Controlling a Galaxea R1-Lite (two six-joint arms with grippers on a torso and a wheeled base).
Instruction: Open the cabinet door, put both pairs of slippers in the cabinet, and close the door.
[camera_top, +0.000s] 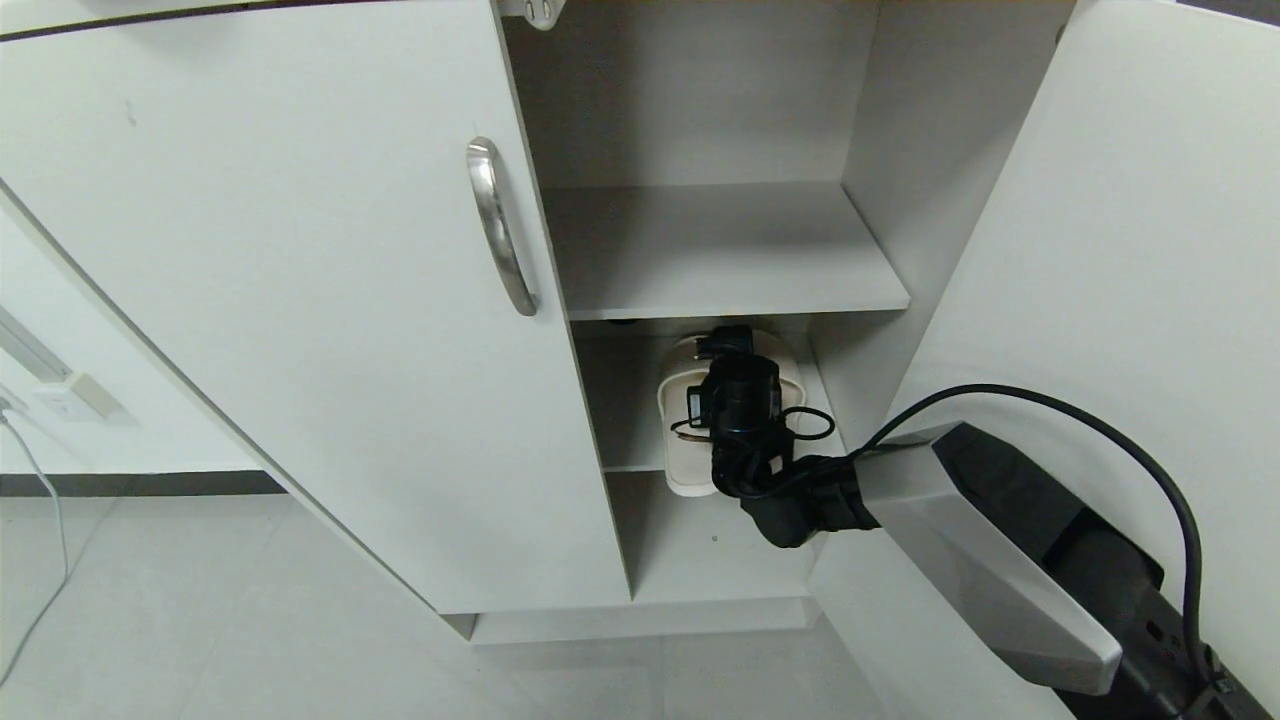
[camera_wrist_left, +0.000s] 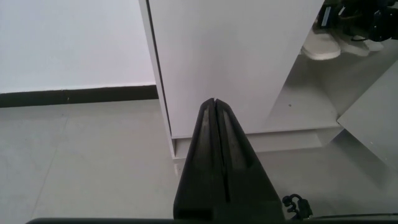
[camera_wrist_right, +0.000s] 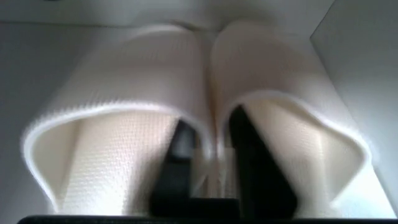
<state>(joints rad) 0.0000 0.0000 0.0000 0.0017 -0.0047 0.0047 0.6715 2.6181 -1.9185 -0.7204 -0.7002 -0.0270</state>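
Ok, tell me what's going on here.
The right tool grips a cream pair of slippers, one finger in each, on the middle shelf of the cabinet, whose right door stands open. The left tool hangs shut outside, low, facing the left door.

Closed left pincer (camera_wrist_left: 214, 107) before cabinet door (camera_wrist_left: 230, 56)

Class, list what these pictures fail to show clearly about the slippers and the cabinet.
Head view: the right claw covers much of the slippers.
Head view: the upper shelf hides the back of the space beneath.
Right wrist view: the slippers run past the frame edge.
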